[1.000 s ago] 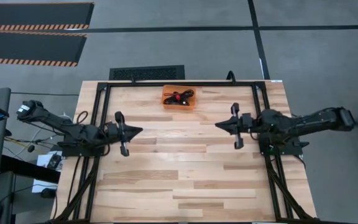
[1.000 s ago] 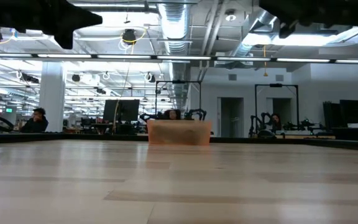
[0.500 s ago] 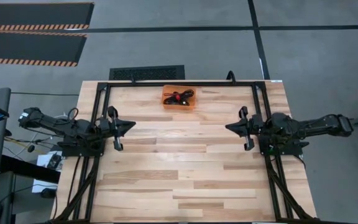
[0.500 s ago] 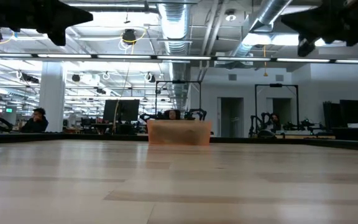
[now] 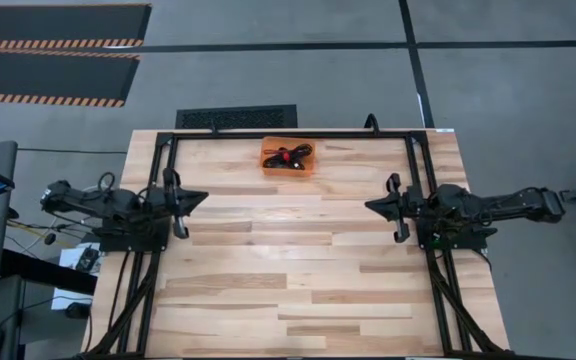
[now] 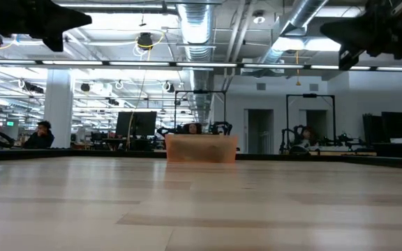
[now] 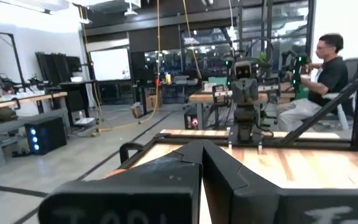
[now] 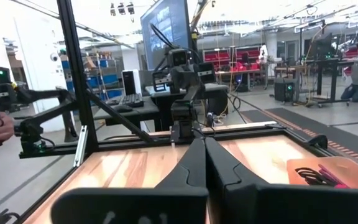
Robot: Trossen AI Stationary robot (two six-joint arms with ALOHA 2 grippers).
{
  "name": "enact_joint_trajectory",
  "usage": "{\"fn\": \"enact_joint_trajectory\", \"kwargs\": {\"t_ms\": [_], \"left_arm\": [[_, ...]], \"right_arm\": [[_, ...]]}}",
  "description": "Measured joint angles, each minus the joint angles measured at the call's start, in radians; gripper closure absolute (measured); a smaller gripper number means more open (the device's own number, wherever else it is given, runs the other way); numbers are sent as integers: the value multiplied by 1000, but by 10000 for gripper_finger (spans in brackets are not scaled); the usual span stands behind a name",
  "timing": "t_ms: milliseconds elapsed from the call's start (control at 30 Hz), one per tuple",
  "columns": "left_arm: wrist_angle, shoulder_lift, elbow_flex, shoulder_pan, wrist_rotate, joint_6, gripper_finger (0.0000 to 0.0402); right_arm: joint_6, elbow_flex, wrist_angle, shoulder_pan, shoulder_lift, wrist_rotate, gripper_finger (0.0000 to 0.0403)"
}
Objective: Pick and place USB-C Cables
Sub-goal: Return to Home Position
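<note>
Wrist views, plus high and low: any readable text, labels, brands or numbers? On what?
None can be read in any view.
Left gripper: faint raised marks on its housing near the camera, too blurred to read.
Right gripper: the same, blurred.
Monitor in the room beyond: screen content too small to read.
Orange tray: no label shows.
</note>
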Motion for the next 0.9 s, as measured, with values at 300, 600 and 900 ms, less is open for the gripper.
{"fn": "enact_joint_trajectory", "kwargs": {"t_ms": [300,600,900], "left_arm": [[-17,-98,-78,0,140,56,401],[-25,-99,-96,0,215,75,401],[-27,-99,-96,0,248,90,401]], "right_arm": [[49,0,-29,6,-14,0,398],[2,0,-69,31,-10,21,398],[-21,0,-98,-19,-11,20,398]]}}
